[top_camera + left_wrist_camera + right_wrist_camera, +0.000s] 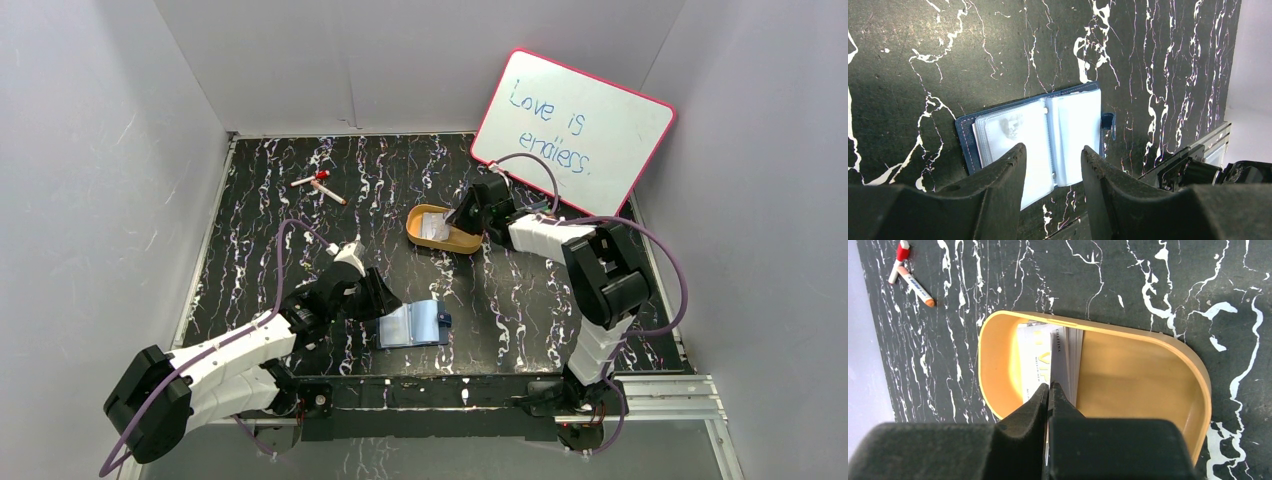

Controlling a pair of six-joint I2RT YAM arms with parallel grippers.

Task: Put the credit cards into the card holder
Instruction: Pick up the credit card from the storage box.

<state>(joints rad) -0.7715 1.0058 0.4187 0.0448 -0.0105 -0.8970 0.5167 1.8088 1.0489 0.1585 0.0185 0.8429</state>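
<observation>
— Black fingers [1003, 175] of my left gripper [1053, 150] fill the near edge of the left wrist view, spread apart and holding nothing.
— And beneath them?
— The navy-blue folding card holder [1013, 127], lying open, clear sleeves up, near the front of the black marbled table [908, 60].
— Your right gripper [1049, 386]?
— Jaws pressed together, pinching the pale grey-white credit cards [1035, 352] at their near edge. Whether it is one card or several, I can't tell. They sit inside the orange oval plastic tray [1148, 375], farther back and right of the holder.

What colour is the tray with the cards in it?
The tray is yellowish orange, clearest in the right wrist view.
</observation>
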